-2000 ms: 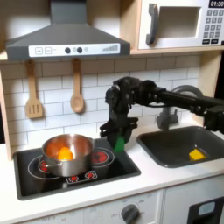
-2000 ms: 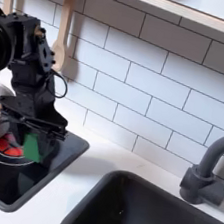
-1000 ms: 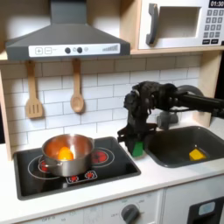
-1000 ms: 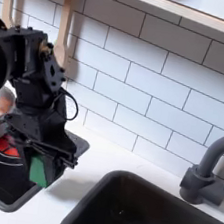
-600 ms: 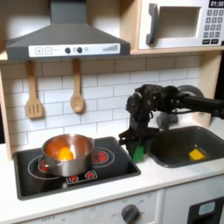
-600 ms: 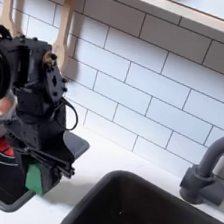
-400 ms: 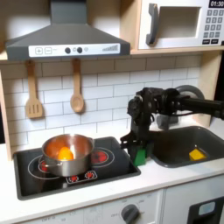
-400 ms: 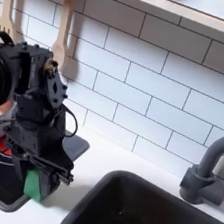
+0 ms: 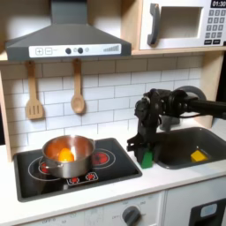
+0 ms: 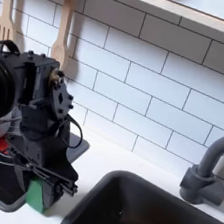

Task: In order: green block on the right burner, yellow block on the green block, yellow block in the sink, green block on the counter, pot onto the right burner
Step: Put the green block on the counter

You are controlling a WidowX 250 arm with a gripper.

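In both exterior views the gripper (image 9: 145, 157) hangs low over the strip of off-white surface (image 9: 168, 177) between the black cooktop (image 9: 35, 181) and the sink (image 9: 177, 150), with its jaws pinching the green block (image 9: 146, 160). In the first exterior view the block sits just past the cooktop's right edge, at or just above the surface; whether it touches cannot be told. In the second exterior view the green block (image 10: 38, 196) shows below the black gripper (image 10: 41, 183), at the cooktop's near right corner and close to the sink's (image 10: 171, 208) left rim. The pot (image 9: 67, 154) stands on the left burner in the first exterior view, and a rounded orange piece (image 9: 64, 154) lies inside it. The right burner (image 9: 103, 158), a red ring, lies between the pot and the gripper. The yellow block (image 9: 199, 155) lies in the sink, toward its right side in the first exterior view, well apart from the green block. The grey faucet (image 10: 209, 166) rises at the back of the sink in the second exterior view. On the tiled wall behind the cooktop hang a wooden spatula (image 9: 33, 91) and a wooden spoon (image 9: 78, 86).
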